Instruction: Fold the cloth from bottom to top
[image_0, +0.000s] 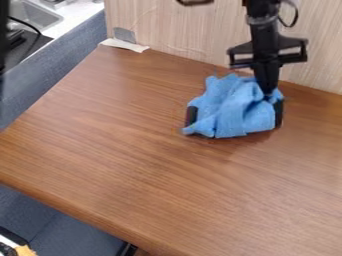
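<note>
Camera view: the gripper (268, 92) pinches the cloth (232, 109) near the table's back edge (179, 59), broad room frontward.

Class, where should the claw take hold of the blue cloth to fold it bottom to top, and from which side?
Probably by the lower-left corner of the cloth, from above and the near side. That corner juts out as a narrow tip, while the middle is bunched into ridges. The dark piece just behind it may hinder a far-side approach.
</note>
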